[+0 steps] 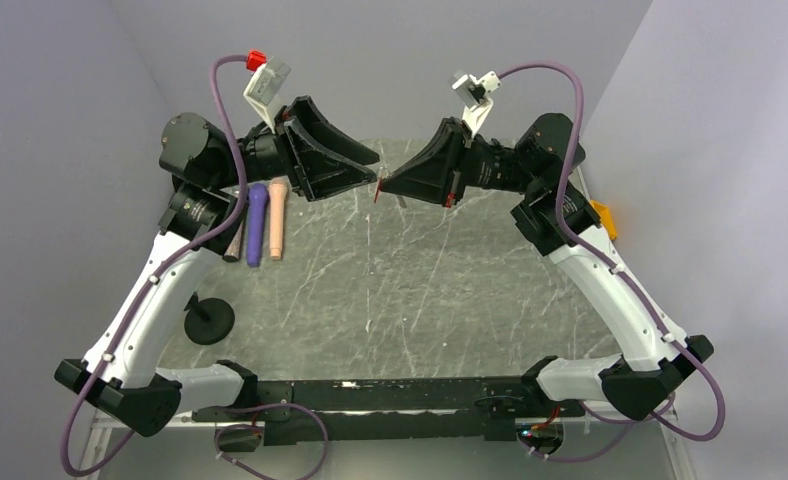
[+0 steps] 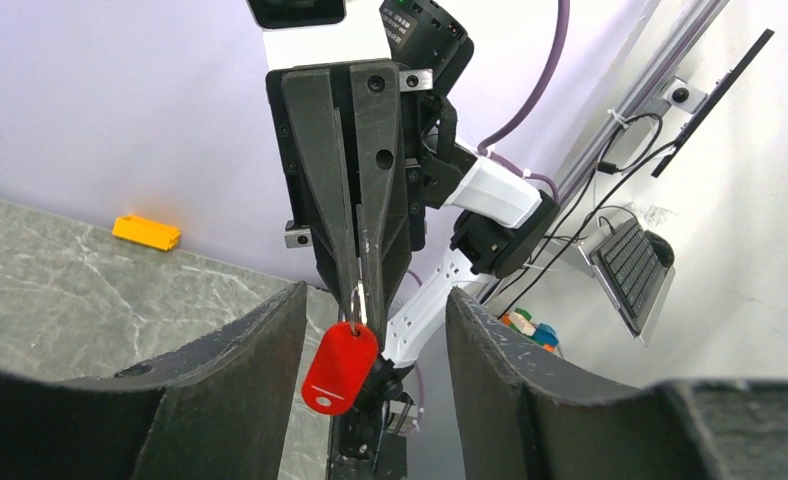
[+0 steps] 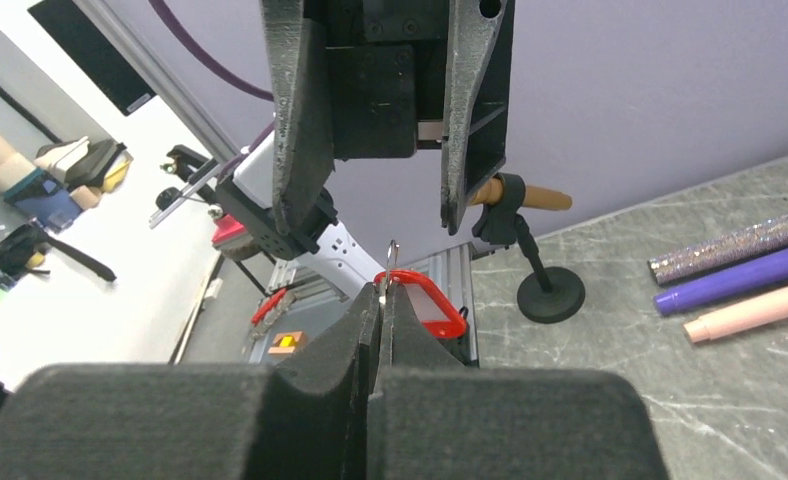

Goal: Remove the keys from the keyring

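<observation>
**Keyring pinched aloft; second grasp pending**

Right fingers (image 3: 350, 340) are clamped on the keyring (image 2: 340, 365) by its metal ring, well above the table (image 1: 420, 290). Left fingers (image 2: 260, 340) are spread beside the tag, apart from it. Likely next: a precise opposing grip.

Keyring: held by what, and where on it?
Right gripper pinches the keyring by its metal ring; the red tag hangs free. Left gripper is open, holding nothing.

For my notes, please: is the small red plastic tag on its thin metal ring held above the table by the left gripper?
Not the left gripper, which is open: the right gripper, shut on the ring, holds the red plastic tag above the table, as the left wrist view shows.
</observation>
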You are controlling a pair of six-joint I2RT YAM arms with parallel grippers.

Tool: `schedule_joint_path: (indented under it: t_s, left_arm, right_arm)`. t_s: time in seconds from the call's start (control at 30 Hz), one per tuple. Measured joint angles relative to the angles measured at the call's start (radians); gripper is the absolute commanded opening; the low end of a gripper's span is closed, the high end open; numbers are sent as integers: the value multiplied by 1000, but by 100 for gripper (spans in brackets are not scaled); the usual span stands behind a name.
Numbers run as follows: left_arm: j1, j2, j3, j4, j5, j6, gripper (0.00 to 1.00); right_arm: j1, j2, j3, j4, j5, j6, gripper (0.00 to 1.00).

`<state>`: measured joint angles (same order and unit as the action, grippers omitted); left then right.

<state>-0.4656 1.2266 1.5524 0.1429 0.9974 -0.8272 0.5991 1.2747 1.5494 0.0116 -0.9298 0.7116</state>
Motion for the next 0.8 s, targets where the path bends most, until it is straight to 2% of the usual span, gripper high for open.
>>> schedule_joint_path:
  t_s: [0.27, 0.8]
  left_arm:
    - [2, -1, 0, 55, 0, -32, 42]
    - [-1, -1, 2, 29, 0, -5, 30]
  right_arm:
    - [0, 1, 16, 53, 0, 26, 0]
    - [0, 15, 23, 73, -4, 40, 0]
